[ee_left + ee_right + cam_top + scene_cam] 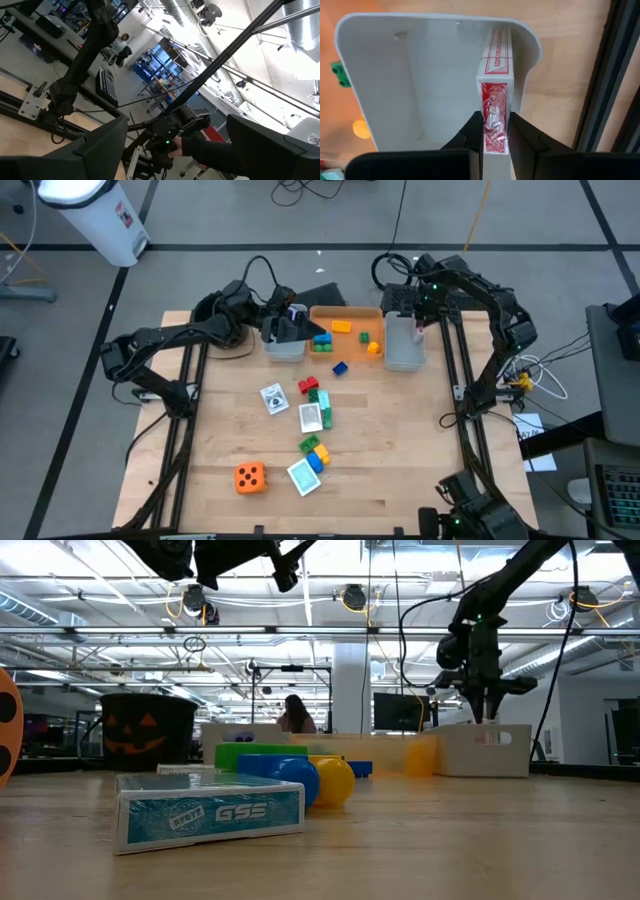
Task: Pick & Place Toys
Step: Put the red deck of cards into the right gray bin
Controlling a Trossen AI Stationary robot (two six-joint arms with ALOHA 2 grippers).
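Red card pack [494, 75] against grey bin's [420, 65] wall

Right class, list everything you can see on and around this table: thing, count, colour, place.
Orange die: one, orange with dark dots, near edge of table, left.
Card packs: three white or teal ones mid-table, e.g.; one red pack held over a bin.
Bricks: several, red, green, blue, yellow, mid-table and in the orange tray.
Grey bins: two, and, flanking the tray.
Orange tray: one, far side.
Black pot: one, far left.
Left hand: open, above the left bin.
Right hand: shut on the red pack.
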